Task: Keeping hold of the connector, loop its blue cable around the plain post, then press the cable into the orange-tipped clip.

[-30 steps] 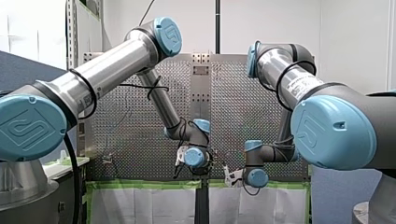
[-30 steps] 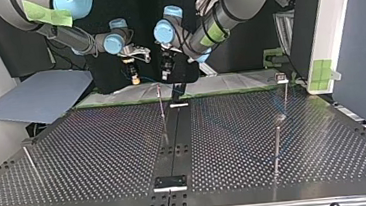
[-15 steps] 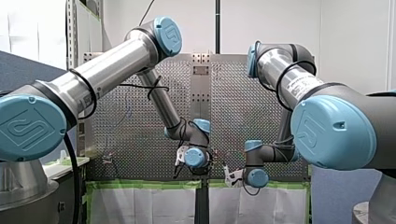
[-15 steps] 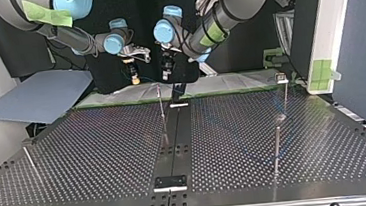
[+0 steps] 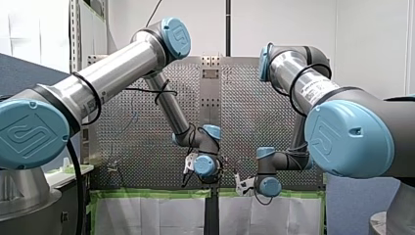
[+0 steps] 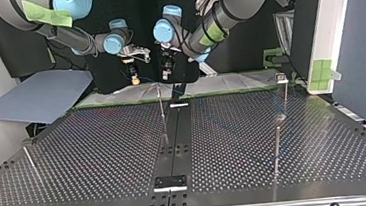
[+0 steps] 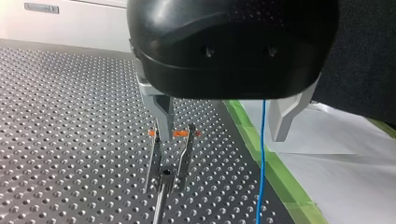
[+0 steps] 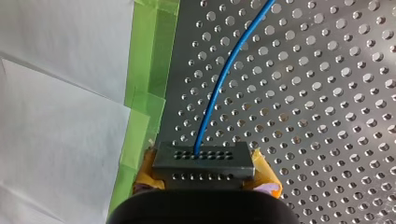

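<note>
While your right claw grips the connector near the orange-tipped clip and your left claw gapes around the blue cable above it, slack cable could slip past the clip.

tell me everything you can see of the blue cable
The blue cable is thin, smooth and unmarked. One end enters the dark perforated connector, clamped between the yellow pads of my right end effector. From there it curves away over the perforated table. In the left wrist view it runs straight between the open fingers of my left end effector, near one finger, seemingly touching neither, and stands clear of the orange-tipped clip.
</note>
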Available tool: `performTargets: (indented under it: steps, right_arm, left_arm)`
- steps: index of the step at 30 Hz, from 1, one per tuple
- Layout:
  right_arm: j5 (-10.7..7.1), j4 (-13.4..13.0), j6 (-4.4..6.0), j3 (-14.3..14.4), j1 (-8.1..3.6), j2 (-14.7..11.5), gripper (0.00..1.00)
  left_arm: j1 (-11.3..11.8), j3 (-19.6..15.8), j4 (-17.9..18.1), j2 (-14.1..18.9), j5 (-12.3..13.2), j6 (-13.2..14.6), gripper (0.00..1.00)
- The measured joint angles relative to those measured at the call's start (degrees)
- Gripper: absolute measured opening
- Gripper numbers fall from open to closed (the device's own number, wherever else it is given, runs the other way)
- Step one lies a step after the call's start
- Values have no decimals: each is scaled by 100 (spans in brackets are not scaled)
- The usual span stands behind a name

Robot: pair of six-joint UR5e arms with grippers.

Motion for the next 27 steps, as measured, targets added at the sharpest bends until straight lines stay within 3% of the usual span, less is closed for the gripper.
performTargets:
  steps: [8, 12, 20, 22, 25, 27]
  right_arm:
    - [-18, -2, -15, 0, 12, 0, 0]
    - [-23, 26, -75, 3, 39, 0, 0]
    - [-52, 26, -461, 188, 102, -17, 0]
    - [-60, -24, -509, 272, 113, -50, 0]
    - [-69, -137, -517, 412, 120, -131, 0]
    - [-61, -241, -446, 524, 121, -227, 0]
  left_arm:
    - [-6, -3, 7, -3, -12, 3, 100]
    - [-5, -4, -5, -3, -13, 45, 100]
    - [-5, -16, -297, -5, -309, 85, 100]
    - [-6, -26, -395, -6, -402, 63, 100]
    - [-3, -54, -563, -6, -461, -41, 100]
    - [6, -78, -630, -8, -415, -157, 100]
